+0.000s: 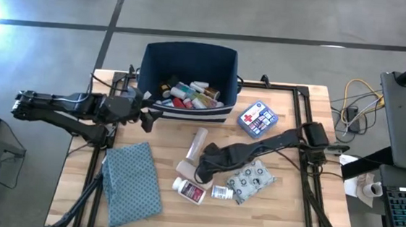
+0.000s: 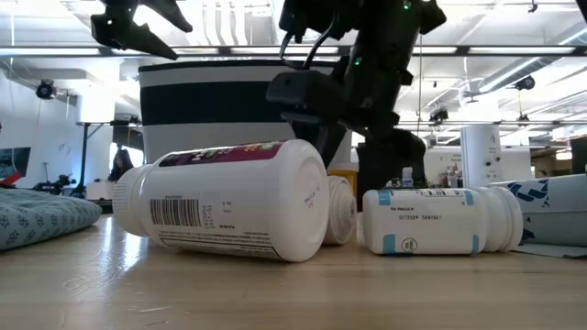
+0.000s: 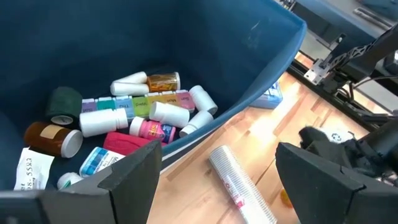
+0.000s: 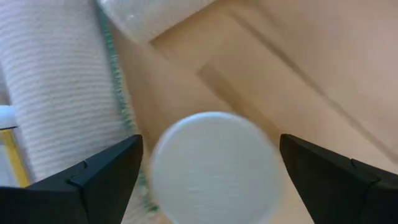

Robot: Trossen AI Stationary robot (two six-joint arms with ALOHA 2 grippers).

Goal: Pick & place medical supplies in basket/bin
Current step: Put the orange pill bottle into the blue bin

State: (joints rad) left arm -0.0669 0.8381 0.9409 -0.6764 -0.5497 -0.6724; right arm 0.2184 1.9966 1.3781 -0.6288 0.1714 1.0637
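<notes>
Bottle (image 4: 211, 165), white-capped, is lying on the table well away from the bin (image 1: 189, 62), between the right gripper's (image 4: 208, 177) spread fingers; closing off-centre risks rolling it away. Left gripper (image 1: 145, 116) is hovering apart beside the bin.

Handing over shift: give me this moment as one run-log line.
left gripper: open, empty, beside bin | right gripper: open, low over white cap | bottles, box, pouch: on table

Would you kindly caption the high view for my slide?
Left gripper open beside the bin; right gripper open above a bottle.
</notes>
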